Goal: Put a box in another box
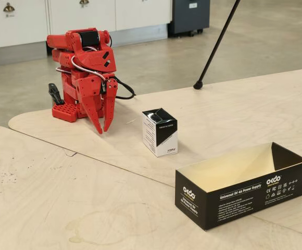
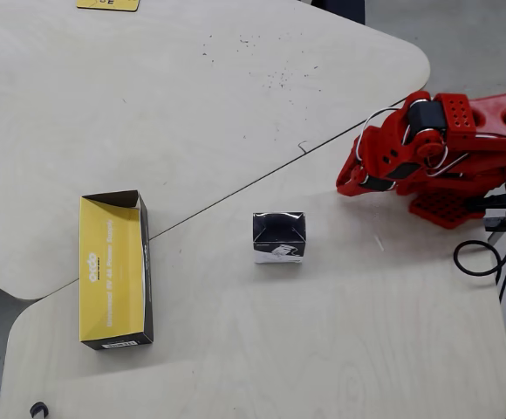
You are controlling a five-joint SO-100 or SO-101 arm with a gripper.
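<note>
The small black-and-white carton [image 1: 160, 132] stands upright on the pale wooden table, apart from everything; it also shows in the overhead view [image 2: 278, 236]. The long black box [image 1: 241, 184] with white print lies open-topped at the front right of the fixed view, its pale inside empty; in the overhead view [image 2: 114, 269] it is at the left. My red gripper [image 1: 103, 128] hangs folded at the arm's base, fingertips pointing down near the table, jaws close together and empty. In the overhead view the gripper [image 2: 346, 186] is right of the carton.
A seam between two tabletops [image 2: 227, 202] runs diagonally between carton and long box. A black cable [image 2: 484, 253] lies by the arm's base. A tripod leg [image 1: 215, 46] stands on the table's back edge. A yellow card [image 2: 106, 4] lies at the table's far edge.
</note>
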